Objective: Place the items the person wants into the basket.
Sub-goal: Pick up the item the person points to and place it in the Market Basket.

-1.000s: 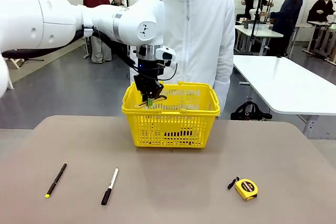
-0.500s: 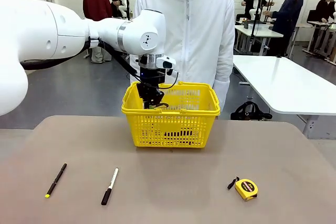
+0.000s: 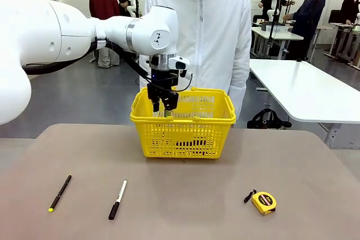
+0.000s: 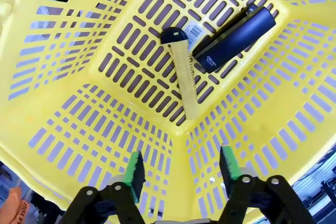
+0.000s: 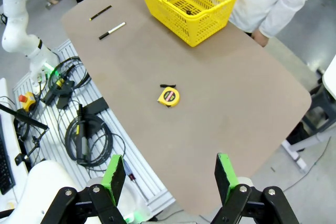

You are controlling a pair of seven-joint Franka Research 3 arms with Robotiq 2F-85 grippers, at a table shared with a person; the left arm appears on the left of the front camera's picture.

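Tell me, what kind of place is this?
Probably a robot lab: a white robot arm hangs over a yellow basket, cables lie beside the table, and more worktables stand behind.

Glossy white rounded arm with a black cable, black jaws bearing green pads.
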